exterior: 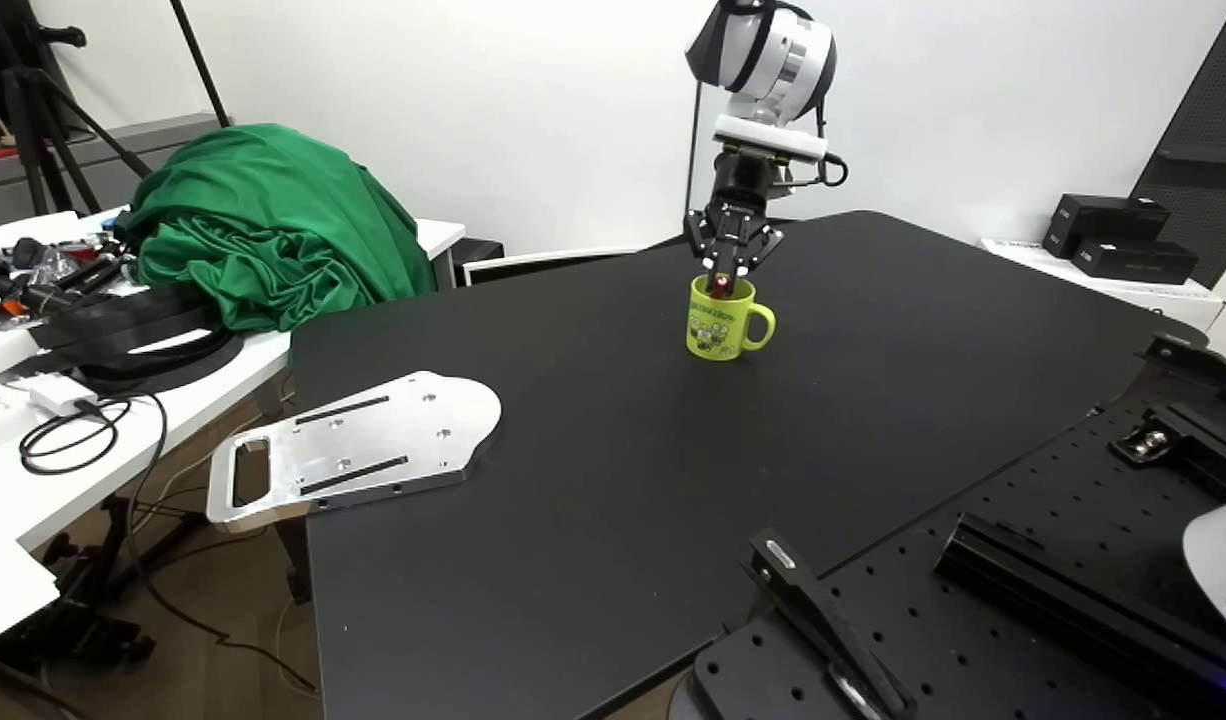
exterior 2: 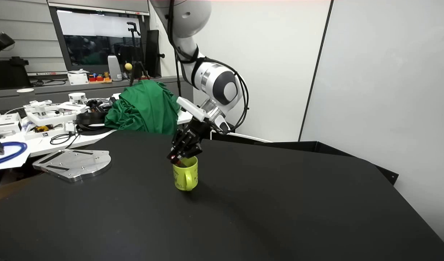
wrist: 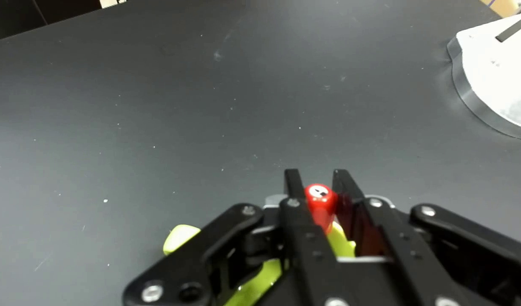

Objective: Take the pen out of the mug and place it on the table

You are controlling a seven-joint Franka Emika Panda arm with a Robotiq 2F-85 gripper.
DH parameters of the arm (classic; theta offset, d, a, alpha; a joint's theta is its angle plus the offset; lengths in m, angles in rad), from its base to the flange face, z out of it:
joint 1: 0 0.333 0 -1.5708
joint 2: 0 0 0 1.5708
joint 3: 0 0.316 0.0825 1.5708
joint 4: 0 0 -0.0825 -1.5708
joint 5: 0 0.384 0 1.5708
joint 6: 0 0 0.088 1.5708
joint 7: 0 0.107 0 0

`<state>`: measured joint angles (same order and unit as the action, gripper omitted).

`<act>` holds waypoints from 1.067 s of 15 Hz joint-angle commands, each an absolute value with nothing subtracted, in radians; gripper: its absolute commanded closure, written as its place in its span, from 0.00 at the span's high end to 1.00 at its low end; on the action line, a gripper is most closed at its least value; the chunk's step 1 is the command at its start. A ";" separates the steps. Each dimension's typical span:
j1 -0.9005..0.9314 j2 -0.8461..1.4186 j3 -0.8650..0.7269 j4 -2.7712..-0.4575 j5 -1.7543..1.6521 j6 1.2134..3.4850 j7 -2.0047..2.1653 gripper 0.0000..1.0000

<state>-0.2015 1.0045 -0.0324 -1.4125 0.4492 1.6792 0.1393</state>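
Note:
The yellow-green mug (exterior: 711,328) stands upright on the black table (exterior: 573,560); it also shows in an exterior view (exterior 2: 181,178). In the wrist view the mug (wrist: 257,284) is mostly hidden behind my fingers. The reddish pen (wrist: 321,204) leans in the mug with its round red end above the rim; its lower part is hidden inside. My gripper (wrist: 316,182) points down at the mug's mouth, with its fingers narrowed around the pen's upper end. The pen fills the gap and appears touched on both sides. The gripper (exterior: 723,272) is just above the rim.
A silver metal plate (exterior: 373,440) lies at the table's edge. Beyond it a cluttered white desk (exterior: 173,400) carries a green cloth (exterior: 273,230). Black rails (exterior: 823,630) lie along the near table edge. A white wall stands behind the arm.

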 commanded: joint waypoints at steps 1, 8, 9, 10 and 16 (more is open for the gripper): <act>-0.230 0.964 -0.014 -1.379 0.482 1.613 0.153 0.06; -0.264 0.872 -0.029 -1.308 0.503 1.389 0.159 0.06; -0.267 0.853 -0.036 -1.305 0.493 1.368 0.148 0.06; -0.270 0.833 -0.047 -1.309 0.477 1.358 0.130 0.06; -0.255 0.733 -0.131 -1.396 0.266 1.591 -0.029 0.06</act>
<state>-0.2662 0.7867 -0.0995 -1.3294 0.3498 1.4766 0.0331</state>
